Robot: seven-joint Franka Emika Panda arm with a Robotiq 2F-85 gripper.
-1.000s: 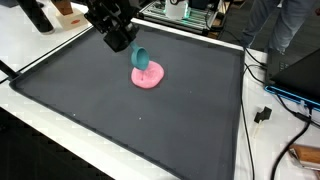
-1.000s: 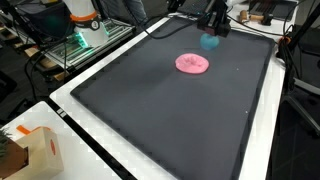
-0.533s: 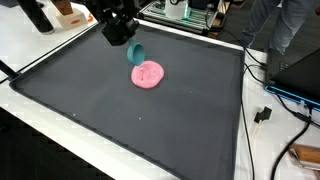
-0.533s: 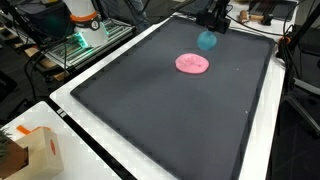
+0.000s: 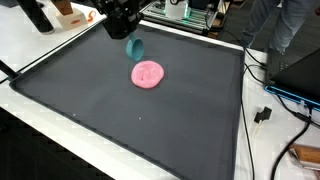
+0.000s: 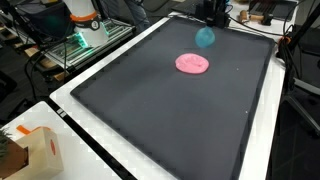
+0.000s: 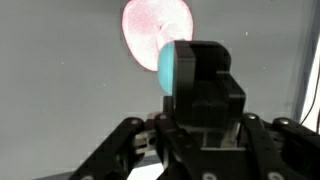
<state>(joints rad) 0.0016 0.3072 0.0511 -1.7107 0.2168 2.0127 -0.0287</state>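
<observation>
My black gripper (image 5: 128, 33) is shut on a small teal cup (image 5: 135, 48) and holds it in the air, tilted, above the dark mat (image 5: 120, 120). The same teal cup (image 6: 205, 37) hangs under the gripper (image 6: 211, 20) near the mat's far edge. A pink round blob (image 5: 148, 74) lies flat on the mat just below and beside the cup, apart from it. In the wrist view the teal cup (image 7: 170, 66) shows between the black fingers (image 7: 205, 70), with the pink blob (image 7: 157, 28) beyond it.
The dark mat (image 6: 160, 110) has a raised rim and white table around it. A cardboard box (image 6: 25, 150) sits at one corner. Cables and a black plug (image 5: 263, 115) lie beside the mat. Shelving and equipment (image 6: 80, 25) stand behind, and a person (image 5: 290, 30) is nearby.
The gripper has risen and drawn back from the pink blob, carrying the teal cup up with it. The blob has stayed in place.
</observation>
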